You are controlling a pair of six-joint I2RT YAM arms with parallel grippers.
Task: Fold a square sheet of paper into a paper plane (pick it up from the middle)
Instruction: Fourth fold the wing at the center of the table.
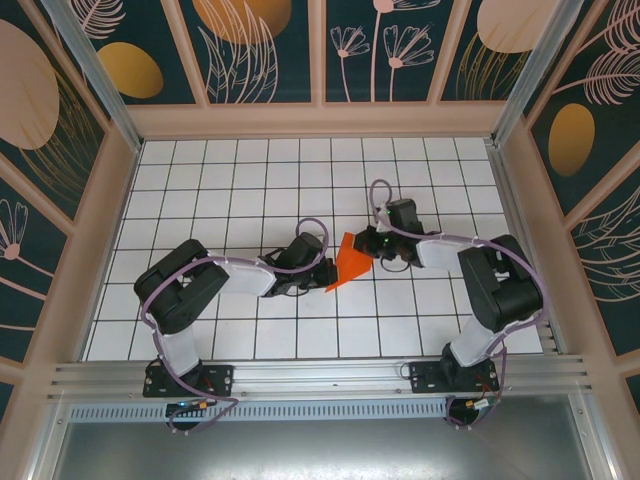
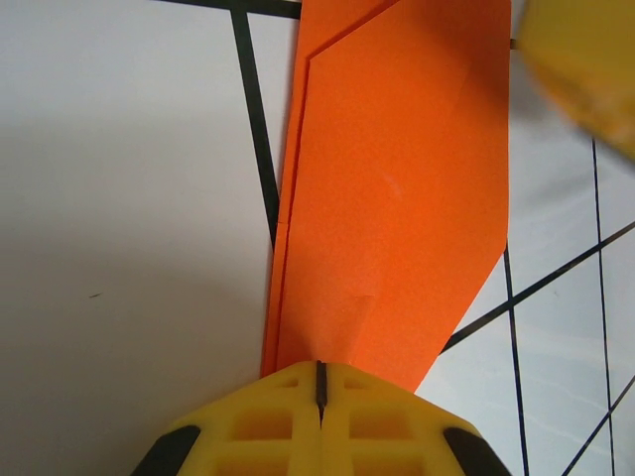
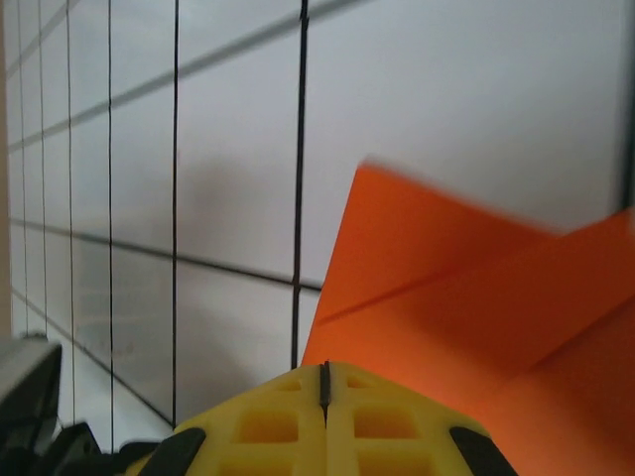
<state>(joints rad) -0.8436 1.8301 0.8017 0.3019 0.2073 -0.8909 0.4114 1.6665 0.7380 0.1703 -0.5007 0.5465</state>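
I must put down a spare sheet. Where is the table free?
Free: the table's far rows by the back wall, and near middle tiles by the rail. Crowded: the middle, where left tool and right tool grip the paper.

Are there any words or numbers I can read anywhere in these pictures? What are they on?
No, there is nothing to read here.
The orange paper: plain, with creases only and no writing.
The table: white squares and black lines, with no numbers.
The walls: drawn flowers and leaves, with no letters.
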